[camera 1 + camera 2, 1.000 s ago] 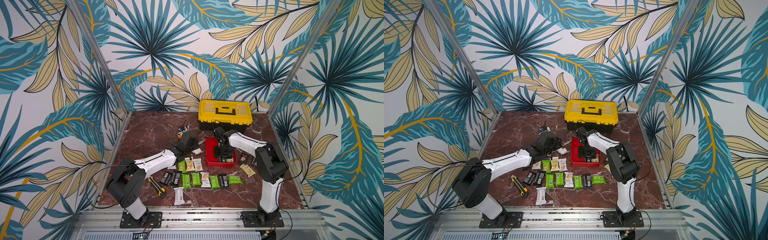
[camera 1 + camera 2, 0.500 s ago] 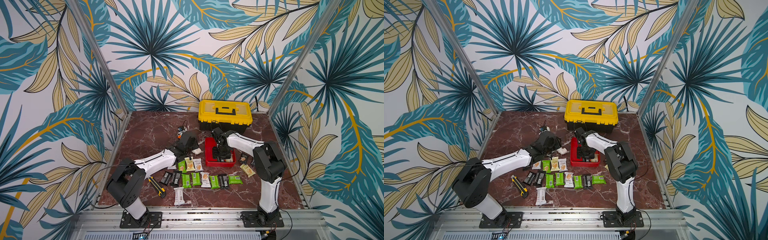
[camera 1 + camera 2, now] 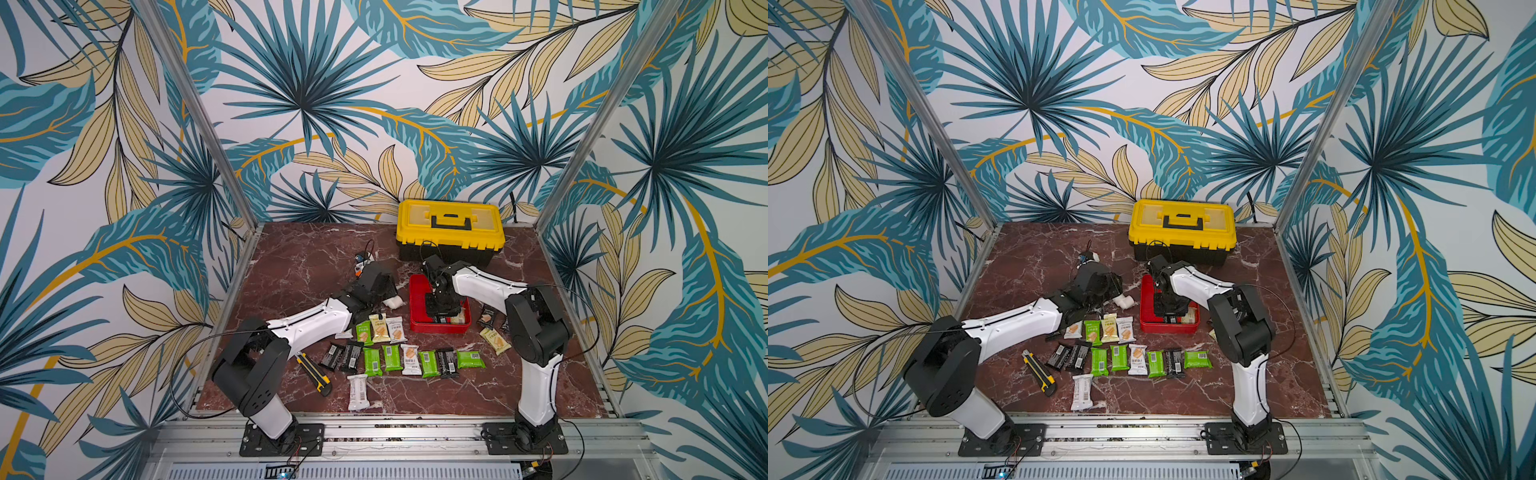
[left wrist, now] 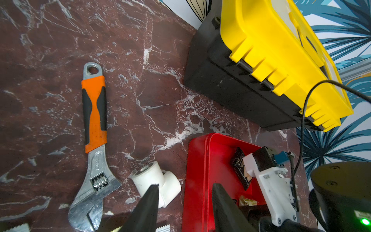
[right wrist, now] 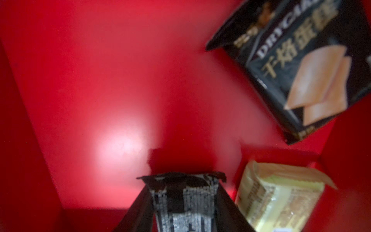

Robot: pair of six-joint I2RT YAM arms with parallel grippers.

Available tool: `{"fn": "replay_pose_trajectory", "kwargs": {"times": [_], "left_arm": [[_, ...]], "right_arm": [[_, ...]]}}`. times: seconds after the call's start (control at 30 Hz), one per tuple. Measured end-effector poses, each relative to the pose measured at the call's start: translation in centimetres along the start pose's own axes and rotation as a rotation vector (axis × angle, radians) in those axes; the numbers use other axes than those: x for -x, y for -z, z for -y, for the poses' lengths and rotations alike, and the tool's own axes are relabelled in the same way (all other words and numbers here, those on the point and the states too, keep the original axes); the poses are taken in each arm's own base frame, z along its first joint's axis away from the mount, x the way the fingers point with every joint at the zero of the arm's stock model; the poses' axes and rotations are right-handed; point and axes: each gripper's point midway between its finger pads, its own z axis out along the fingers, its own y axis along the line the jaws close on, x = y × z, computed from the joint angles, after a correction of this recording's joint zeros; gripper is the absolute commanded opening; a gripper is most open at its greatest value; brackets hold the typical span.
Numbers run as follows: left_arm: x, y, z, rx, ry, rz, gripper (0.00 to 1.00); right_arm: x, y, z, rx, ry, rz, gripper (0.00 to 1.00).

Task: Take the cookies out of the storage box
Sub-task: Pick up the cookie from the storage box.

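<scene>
Nearest lies a white packet (image 3: 358, 392), with a knife (image 3: 314, 374) to its left. Beyond them most cookies (image 3: 392, 357) lie in two rows on the table (image 3: 457, 395), left of and nearer than the box (image 3: 436, 327). A few more lie to the right of the box. The right gripper (image 5: 183, 188) reaches down into the box, its fingers clamped on the sides of a black packet (image 5: 186, 202). A cream packet (image 5: 279, 196) lies just beside it in the box, and a second black packet (image 5: 297, 66) lies farther in. The left gripper (image 4: 184, 185) hovers at the box's left edge, its fingers apart. One finger is over the elbow (image 4: 158, 180) and the other over the box. A wrench (image 4: 94, 140) lies left of the elbow. The toolbox (image 3: 451, 226) stands farthest.
</scene>
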Motion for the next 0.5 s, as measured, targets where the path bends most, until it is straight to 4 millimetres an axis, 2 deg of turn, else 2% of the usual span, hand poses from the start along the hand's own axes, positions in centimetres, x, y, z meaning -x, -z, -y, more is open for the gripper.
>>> {"fn": "replay_pose_trajectory", "kwargs": {"times": [0.3, 0.4, 0.5], "left_arm": [[0.1, 0.0, 0.0, 0.000, 0.002, -0.001, 0.48], [0.1, 0.0, 0.0, 0.000, 0.002, -0.001, 0.48], [0.0, 0.0, 0.0, -0.001, 0.002, -0.002, 0.48]], "right_arm": [[0.8, 0.9, 0.1, -0.008, -0.003, 0.032, 0.44], [1.4, 2.5, 0.2, -0.002, -0.007, 0.069, 0.44], [2.1, 4.9, 0.3, 0.010, -0.014, 0.125, 0.44]]}}
